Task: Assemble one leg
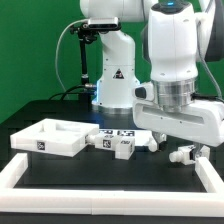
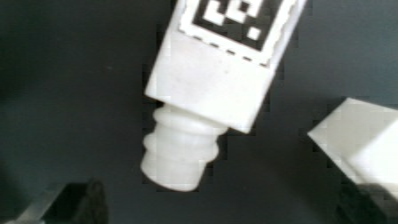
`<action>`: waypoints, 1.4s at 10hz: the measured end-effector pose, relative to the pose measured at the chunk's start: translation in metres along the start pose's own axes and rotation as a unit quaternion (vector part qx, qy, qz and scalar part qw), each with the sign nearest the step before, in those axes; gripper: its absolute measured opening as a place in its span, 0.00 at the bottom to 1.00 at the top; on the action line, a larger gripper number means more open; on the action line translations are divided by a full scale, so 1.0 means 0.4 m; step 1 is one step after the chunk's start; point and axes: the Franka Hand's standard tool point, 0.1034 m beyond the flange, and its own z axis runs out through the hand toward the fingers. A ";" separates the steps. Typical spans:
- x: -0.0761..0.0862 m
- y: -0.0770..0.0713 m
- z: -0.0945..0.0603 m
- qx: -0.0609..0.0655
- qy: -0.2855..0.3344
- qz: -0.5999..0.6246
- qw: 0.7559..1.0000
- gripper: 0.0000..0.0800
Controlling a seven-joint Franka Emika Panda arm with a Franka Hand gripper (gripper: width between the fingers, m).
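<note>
White leg [image 2: 210, 85] with tag [image 2: 240, 25] and ribbed tip; dark surface [image 2: 71, 100] behind; another white piece [image 2: 365, 140] nearby

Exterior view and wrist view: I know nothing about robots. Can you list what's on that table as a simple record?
gripper: low over the table, fingers apart, holding nothing
leg: white, lying loose below the wrist camera, with a marker tag on its body and a ridged screw tip
leg's place: at the exterior view's right, under the gripper
tray-like piece: white with a raised rim, at the exterior view's left
table: black
</note>
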 end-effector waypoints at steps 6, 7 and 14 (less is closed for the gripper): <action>0.011 0.019 0.007 0.010 0.021 -0.014 1.000 0.81; 0.010 0.022 0.011 0.008 0.020 -0.015 1.000 0.81; -0.020 0.034 0.045 0.001 0.012 -0.006 1.000 0.81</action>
